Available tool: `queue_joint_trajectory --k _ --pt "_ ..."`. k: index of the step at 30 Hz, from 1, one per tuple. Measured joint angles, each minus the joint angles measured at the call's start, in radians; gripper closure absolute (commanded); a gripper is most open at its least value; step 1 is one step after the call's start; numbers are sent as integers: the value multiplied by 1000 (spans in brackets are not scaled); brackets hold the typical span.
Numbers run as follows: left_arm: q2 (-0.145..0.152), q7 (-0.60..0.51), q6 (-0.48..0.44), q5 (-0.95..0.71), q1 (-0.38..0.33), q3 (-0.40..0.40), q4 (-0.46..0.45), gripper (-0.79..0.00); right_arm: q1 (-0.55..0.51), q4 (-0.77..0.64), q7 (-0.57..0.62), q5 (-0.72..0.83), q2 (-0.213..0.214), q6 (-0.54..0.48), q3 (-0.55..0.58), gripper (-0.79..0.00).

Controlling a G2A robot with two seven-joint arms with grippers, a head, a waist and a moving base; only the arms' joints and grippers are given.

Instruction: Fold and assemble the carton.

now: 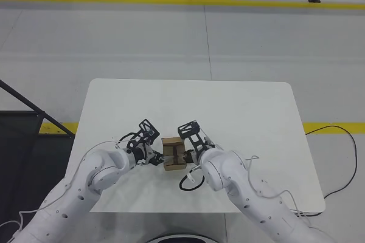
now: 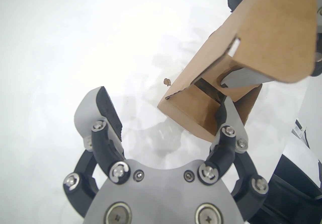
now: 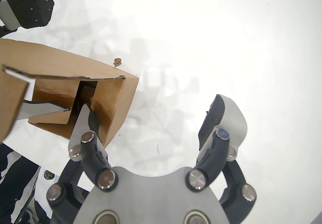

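Note:
A small brown cardboard carton (image 1: 173, 154) stands on the white table (image 1: 243, 115) between my two grippers, its top open and one flap raised. My left gripper (image 2: 166, 111) is open, one finger reaching inside the carton (image 2: 198, 109) and the other out over the bare table. My right gripper (image 3: 151, 116) is open too, with one finger dipped into the carton (image 3: 108, 99) from the opposite side and the other outside. Inside the box the two inner fingers nearly meet. The raised flap (image 2: 274, 33) hangs over the left gripper's inner finger.
A tiny scrap of cardboard (image 2: 167, 81) lies on the table just beyond the carton. The table's front edge runs close behind the arms. A black frame (image 1: 15, 91) stands off the table's left side.

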Motion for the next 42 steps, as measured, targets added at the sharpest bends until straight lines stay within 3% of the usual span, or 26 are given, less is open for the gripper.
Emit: queue_joint_trajectory --k 12,27,42 --pt "-5 23 -25 -8 8 -31 -21 -785 -48 -45 -13 -9 -8 17 51 -785" --pt "15 144 -110 -17 125 -177 -105 -785 -227 -241 -89 3 8 66 199 -785" --pt "15 145 -110 -18 125 -177 -105 -785 -231 -246 -87 -1 8 71 200 -785"
